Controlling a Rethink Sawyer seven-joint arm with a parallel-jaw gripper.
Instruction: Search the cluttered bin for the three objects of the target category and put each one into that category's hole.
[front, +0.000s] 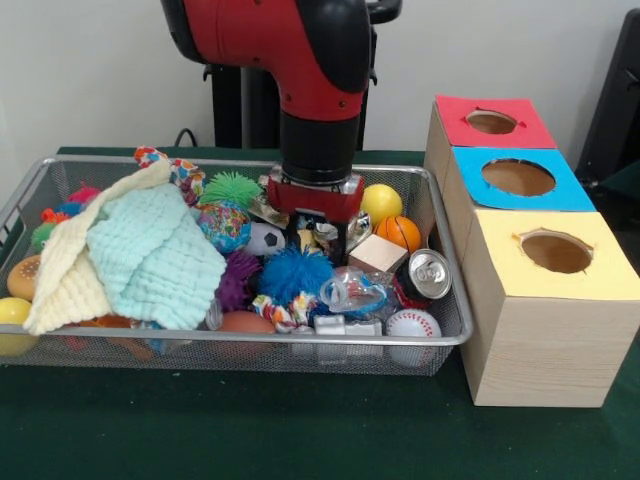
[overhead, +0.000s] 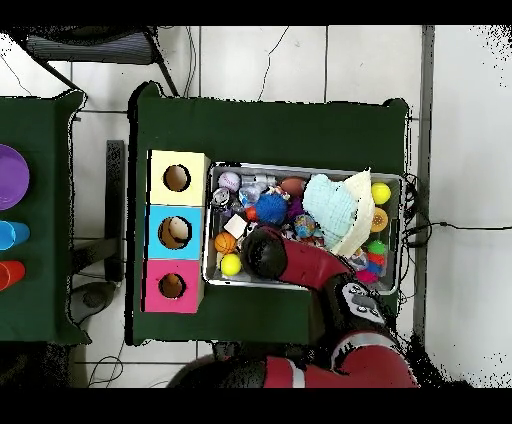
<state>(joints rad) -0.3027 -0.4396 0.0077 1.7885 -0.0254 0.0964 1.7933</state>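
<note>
The silver wire-mesh bin (front: 455, 335) lies on the green table, full of toys; in the overhead view its rim (overhead: 310, 168) is next to the boxes. My gripper (front: 322, 238) reaches down into the bin's middle-right, among a soccer ball (front: 265, 238), a wooden block (front: 377, 253) and a blue spiky ball (front: 295, 272). Clutter hides its tips. In the overhead view the arm (overhead: 266, 252) covers it. No toy with a white string loop shows; mint and cream cloths (front: 150, 250) cover the bin's left part. Three wooden boxes each have a hole: red (front: 490, 122), blue (front: 518, 178), yellow (front: 555, 250).
Also in the bin are a green spiky ball (front: 232, 187), a yellow ball (front: 381, 202), a small basketball (front: 400, 232), a drink can (front: 430, 273), a baseball (front: 412, 323) and a purple spiky ball (front: 238, 275). A second table holds a purple plate (overhead: 10, 177).
</note>
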